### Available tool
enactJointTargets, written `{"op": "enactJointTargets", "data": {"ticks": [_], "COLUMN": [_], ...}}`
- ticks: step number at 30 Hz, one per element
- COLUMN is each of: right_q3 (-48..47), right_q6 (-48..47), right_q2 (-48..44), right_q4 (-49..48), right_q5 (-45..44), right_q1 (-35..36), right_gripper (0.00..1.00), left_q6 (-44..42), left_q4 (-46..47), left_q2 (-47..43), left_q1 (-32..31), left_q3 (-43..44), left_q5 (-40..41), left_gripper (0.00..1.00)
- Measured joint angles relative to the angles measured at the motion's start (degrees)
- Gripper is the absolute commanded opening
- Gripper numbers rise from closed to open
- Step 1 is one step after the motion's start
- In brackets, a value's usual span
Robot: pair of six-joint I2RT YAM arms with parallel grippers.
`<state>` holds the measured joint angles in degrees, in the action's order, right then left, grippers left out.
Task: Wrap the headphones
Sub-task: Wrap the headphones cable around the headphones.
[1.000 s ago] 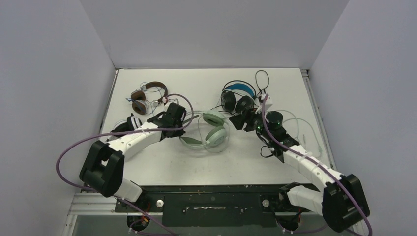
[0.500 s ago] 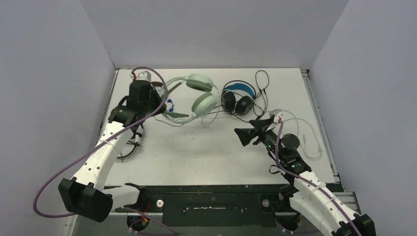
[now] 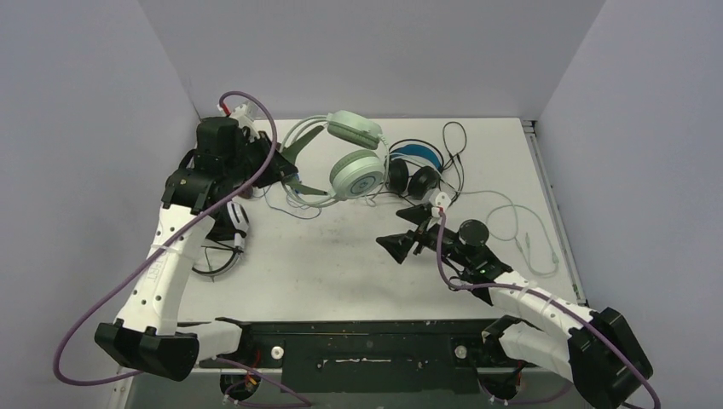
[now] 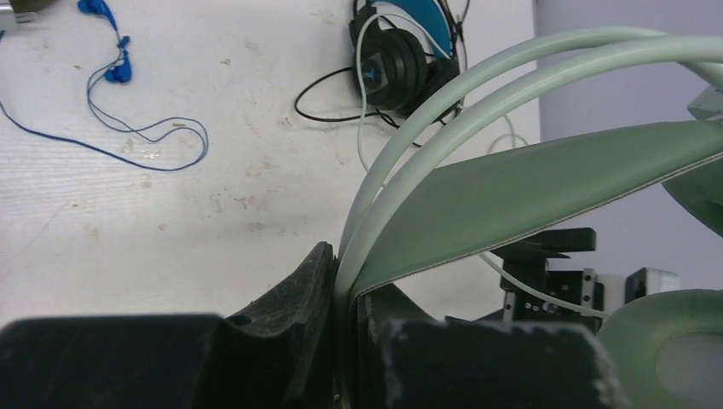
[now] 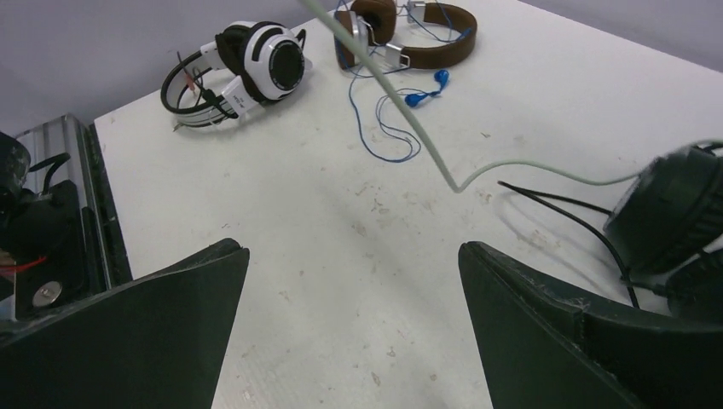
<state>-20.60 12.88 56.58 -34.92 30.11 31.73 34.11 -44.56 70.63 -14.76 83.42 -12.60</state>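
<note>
Mint green headset [image 3: 356,175] hangs clamped in left pincer [image 4: 345,336]; right pincer [image 5: 351,251] gapes.

Your left gripper [image 3: 288,170] is clamped on the band of the mint headset [image 3: 356,170], holding it up off the table [image 3: 341,281], its pale cord trailing right. Your right gripper [image 3: 405,232] hangs spread and empty near the black headset [image 3: 413,175].
</note>
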Motion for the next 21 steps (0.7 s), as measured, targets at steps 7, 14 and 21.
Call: {"op": "enactJointTargets", "data": {"ticks": [7, 14, 21], "right_q3": [-5.66, -12.55, -19.82], "right_q6": [-5.92, -10.43, -12.48], "right_q2": [8.52, 14.75, 21.86], "right_q4": [-4.92, -6.99, -8.48], "right_q5": [1.6, -1.36, -1.68], "right_q1": [2.23, 2.56, 2.51], "right_gripper": [1.0, 1.0, 0.88], "left_q6": [2.03, 2.99, 5.62], "left_q4": [-2.1, -2.25, -0.59], "left_q2": [0.11, 0.11, 0.0], "left_q1": [2.1, 2.54, 2.62], "left_q3": [5.35, 6.56, 5.64], "left_q5": [-7.65, -12.5, -17.64], "left_gripper": [0.0, 0.0, 0.0]}}
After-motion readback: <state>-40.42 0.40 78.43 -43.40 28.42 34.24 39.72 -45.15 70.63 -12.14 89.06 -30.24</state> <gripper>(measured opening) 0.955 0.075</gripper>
